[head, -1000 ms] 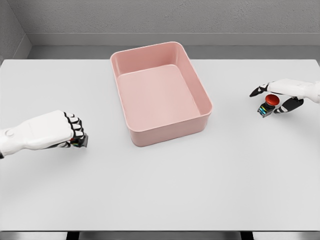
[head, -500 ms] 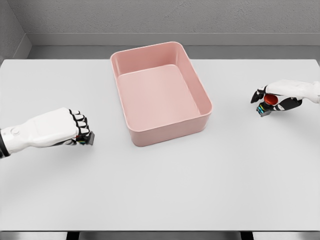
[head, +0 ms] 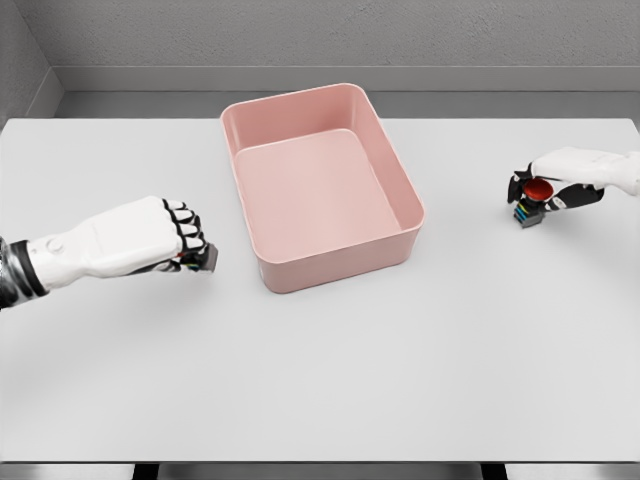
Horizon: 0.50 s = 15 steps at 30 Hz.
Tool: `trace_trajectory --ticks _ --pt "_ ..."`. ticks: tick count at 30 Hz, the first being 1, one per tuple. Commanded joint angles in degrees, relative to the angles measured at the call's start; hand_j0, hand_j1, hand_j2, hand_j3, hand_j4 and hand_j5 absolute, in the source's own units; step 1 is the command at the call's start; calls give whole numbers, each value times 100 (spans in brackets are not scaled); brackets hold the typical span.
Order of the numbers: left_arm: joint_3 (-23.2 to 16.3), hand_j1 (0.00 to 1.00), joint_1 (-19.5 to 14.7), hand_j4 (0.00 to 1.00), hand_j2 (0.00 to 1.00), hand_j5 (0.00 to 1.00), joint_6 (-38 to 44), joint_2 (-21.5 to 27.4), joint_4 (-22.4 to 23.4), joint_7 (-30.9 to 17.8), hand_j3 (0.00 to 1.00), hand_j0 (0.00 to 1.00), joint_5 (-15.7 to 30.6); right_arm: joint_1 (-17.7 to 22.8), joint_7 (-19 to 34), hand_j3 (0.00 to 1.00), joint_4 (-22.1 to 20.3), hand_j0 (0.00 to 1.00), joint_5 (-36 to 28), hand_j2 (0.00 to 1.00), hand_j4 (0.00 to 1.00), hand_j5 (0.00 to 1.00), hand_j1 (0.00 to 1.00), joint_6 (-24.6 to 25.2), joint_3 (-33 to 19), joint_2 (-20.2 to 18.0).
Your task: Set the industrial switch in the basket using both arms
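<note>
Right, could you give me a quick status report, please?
Left hand shut on a dark object, beside the pink basket. Right hand shut on the red-button switch. Basket empty, path clear.

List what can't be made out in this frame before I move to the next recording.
- Left hand, head view: its curled fingers cover nearly all of the item they hold; only a dark corner shows.
- Switch in the right hand: too small for detail, partly covered by fingers.
- Both forearms: cut off by the picture's side edges.
- Basket: its near inner wall faces away.
</note>
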Motion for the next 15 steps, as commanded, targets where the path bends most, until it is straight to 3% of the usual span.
trace_trajectory --ticks 1,15 --pt "-165 35 -44 35 35 35 3 -104 5 -8 35 35 21 -18 39 48 -61 48 -41 48 48 48 48 13 -9 -5" --pt "-165 35 -536 35 35 35 3 -244 5 -8 35 35 82 -299 145 47 -641 47 -50 47 47 47 47 13 -26 -49"
